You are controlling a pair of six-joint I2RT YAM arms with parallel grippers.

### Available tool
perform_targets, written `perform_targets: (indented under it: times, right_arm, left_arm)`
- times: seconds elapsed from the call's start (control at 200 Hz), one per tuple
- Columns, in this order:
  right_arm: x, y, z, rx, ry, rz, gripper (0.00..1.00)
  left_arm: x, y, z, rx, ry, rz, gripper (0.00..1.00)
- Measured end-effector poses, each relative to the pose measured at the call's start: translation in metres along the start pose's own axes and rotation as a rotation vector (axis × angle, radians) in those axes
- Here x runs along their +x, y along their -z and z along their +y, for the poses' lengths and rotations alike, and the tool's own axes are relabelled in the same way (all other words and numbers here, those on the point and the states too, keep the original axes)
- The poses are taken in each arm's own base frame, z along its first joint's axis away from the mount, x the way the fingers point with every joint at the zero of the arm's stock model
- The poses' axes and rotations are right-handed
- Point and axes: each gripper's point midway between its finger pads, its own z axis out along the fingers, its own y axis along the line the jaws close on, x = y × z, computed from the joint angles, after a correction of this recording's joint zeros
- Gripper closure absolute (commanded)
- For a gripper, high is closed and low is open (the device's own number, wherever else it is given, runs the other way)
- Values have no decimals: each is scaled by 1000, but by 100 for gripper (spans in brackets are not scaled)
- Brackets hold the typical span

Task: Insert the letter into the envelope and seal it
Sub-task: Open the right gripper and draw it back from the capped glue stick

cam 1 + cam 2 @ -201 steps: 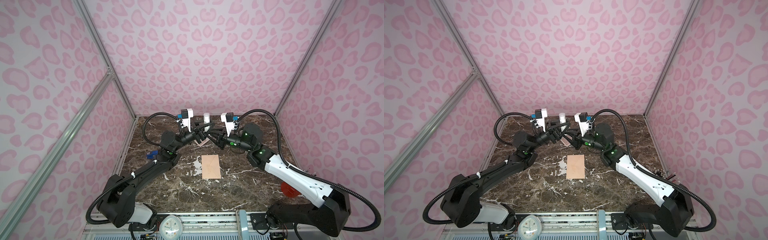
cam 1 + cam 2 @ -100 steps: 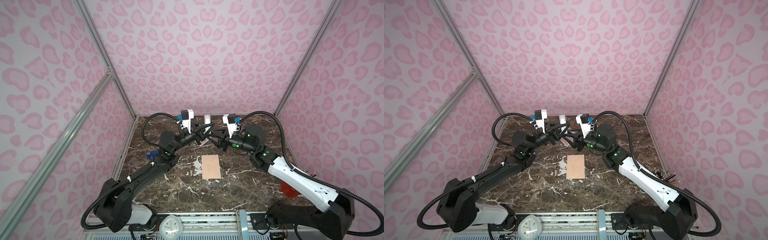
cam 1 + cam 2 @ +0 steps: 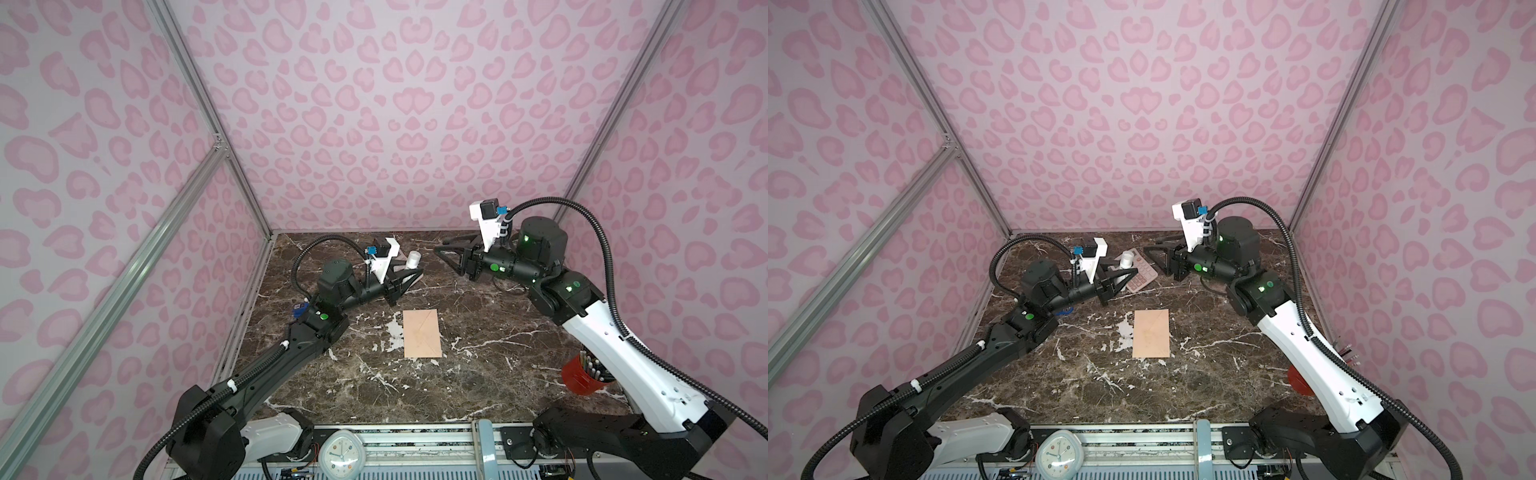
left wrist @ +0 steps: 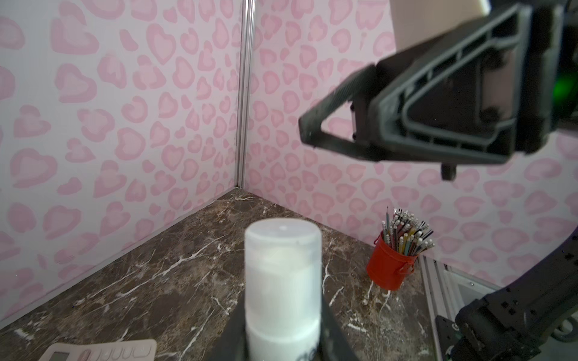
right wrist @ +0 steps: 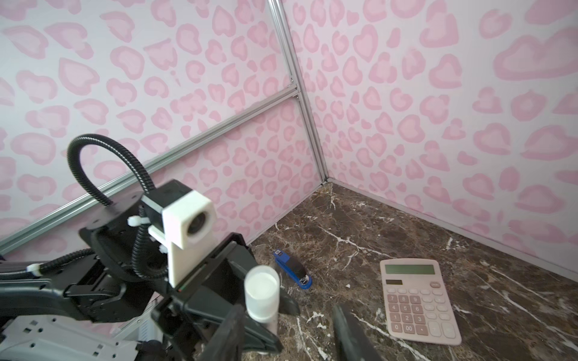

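1. Sealing looks like the step in hand: the envelope (image 3: pixel 422 338) lies flat mid-counter (image 3: pixel 498 374) with no flap sticking out. The letter isn't visible anywhere, so it is likely inside.
2. Next move, my guess: uncap the glue stick (image 3: pixel 412 259), lift the flap, glue it and press it shut. The free arm is needed for the cap.
3. Left end effector (image 5: pixel 261 309) pinches the capped glue stick roughly upright, off the counter near the far edge, by the calculator (image 5: pixel 419 300).
4. Right end effector (image 3: pixel 439 246): jaws spread, empty, touching nothing, near the far edge, apart from the stick.
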Motion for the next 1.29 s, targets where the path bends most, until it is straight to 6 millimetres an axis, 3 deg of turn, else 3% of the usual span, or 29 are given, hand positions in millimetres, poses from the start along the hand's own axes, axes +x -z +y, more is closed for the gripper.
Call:
perform_targets:
  times: [0.14, 0.345, 0.86, 1.295]
  right_arm:
    - [3, -11, 2, -24, -105, 103, 54]
    - [28, -31, -4, -25, -211, 247, 73]
    - [57, -44, -15, 7, -285, 338, 81]
    - [74, -57, -22, 46, -196, 401, 86]
  left_arm:
    - [14, 0, 4, -24, -49, 61, 89]
    - [19, -3, 4, -26, -102, 94, 90]
    - [27, -7, 7, -30, -116, 115, 90]
    - [45, -8, 10, -32, -81, 182, 92]
